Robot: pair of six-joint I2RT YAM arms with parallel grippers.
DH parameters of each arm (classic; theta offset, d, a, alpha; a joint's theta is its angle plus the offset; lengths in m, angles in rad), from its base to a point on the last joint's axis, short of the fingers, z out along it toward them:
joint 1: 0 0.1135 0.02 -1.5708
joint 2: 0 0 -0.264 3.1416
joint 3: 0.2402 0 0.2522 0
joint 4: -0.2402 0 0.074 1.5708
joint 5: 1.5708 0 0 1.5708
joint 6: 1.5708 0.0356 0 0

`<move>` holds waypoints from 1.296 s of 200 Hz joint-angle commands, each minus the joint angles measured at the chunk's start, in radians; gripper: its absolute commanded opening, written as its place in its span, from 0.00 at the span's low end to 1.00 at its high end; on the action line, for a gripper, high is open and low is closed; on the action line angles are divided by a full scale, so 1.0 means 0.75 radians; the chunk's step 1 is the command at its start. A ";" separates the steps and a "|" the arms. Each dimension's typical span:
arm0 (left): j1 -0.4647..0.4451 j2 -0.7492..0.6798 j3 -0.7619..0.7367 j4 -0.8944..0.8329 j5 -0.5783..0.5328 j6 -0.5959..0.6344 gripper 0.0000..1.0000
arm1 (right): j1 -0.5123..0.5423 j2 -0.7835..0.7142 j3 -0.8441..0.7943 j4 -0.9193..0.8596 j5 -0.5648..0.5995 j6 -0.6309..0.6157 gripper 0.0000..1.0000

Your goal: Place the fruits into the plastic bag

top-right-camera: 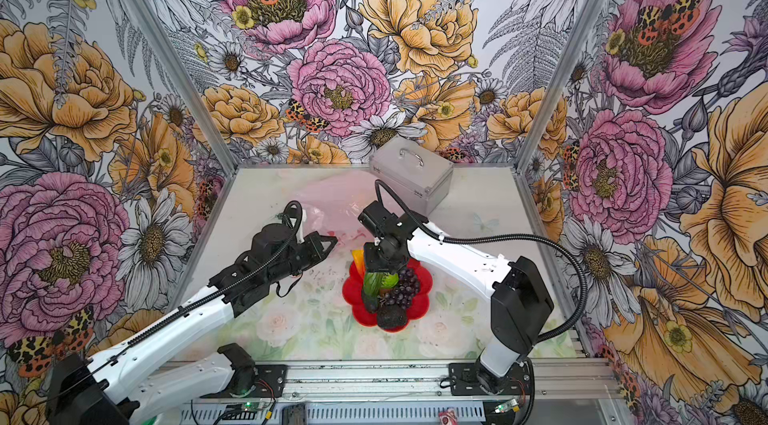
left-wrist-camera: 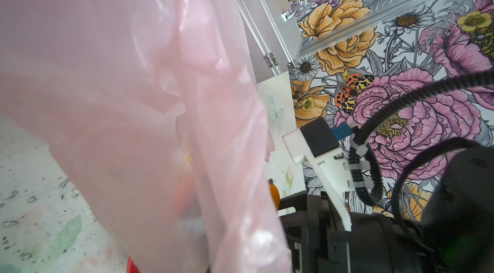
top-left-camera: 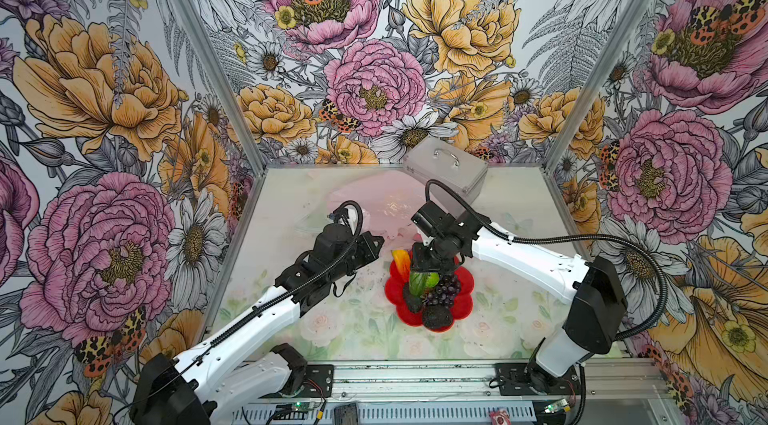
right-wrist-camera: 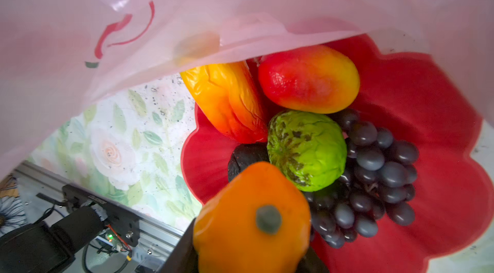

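The pink plastic bag [top-left-camera: 374, 198] lies behind the red flower-shaped plate [top-left-camera: 465, 302]. My left gripper [top-left-camera: 376, 242] is shut on the bag's near edge, and the raised film [left-wrist-camera: 120, 84] hides its jaws in the left wrist view. Over the plate my right gripper [top-left-camera: 426, 273] is shut on an orange-and-green mango [right-wrist-camera: 254, 221], held just above the other fruits. On the plate lie another mango [right-wrist-camera: 227, 100], a red-yellow peach [right-wrist-camera: 307, 79], a green lime [right-wrist-camera: 307, 148], dark grapes [right-wrist-camera: 374, 178] and a black avocado [right-wrist-camera: 243, 156]. A second avocado [top-left-camera: 436, 317] sits at the plate's front.
A silver metal case [top-left-camera: 446, 169] stands at the back right, close behind the bag. The bag's edge [right-wrist-camera: 133, 18] hangs over the plate's far side. Flowered walls close in three sides, and a metal rail [top-left-camera: 415, 377] runs along the front.
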State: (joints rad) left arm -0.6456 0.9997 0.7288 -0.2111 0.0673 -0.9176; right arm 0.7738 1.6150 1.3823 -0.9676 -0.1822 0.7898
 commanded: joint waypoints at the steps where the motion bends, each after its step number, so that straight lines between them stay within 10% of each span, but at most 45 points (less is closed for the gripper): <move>1: 0.011 -0.001 0.005 0.032 0.009 0.017 0.00 | -0.043 -0.109 -0.027 0.122 -0.092 0.084 0.43; 105: 0.042 0.007 0.002 0.067 0.044 0.022 0.00 | -0.233 -0.340 -0.109 0.429 -0.304 0.450 0.43; 186: 0.009 0.047 0.048 0.095 0.044 -0.007 0.00 | -0.199 -0.682 -0.506 0.576 0.368 1.186 0.42; 259: -0.055 0.121 0.138 0.097 0.020 0.000 0.00 | -0.134 -0.654 -0.688 0.736 0.451 1.512 0.41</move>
State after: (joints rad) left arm -0.6704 1.0748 0.7853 -0.1692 0.0826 -0.9180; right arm 0.6628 1.0985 0.8703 -0.5026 0.0986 1.8286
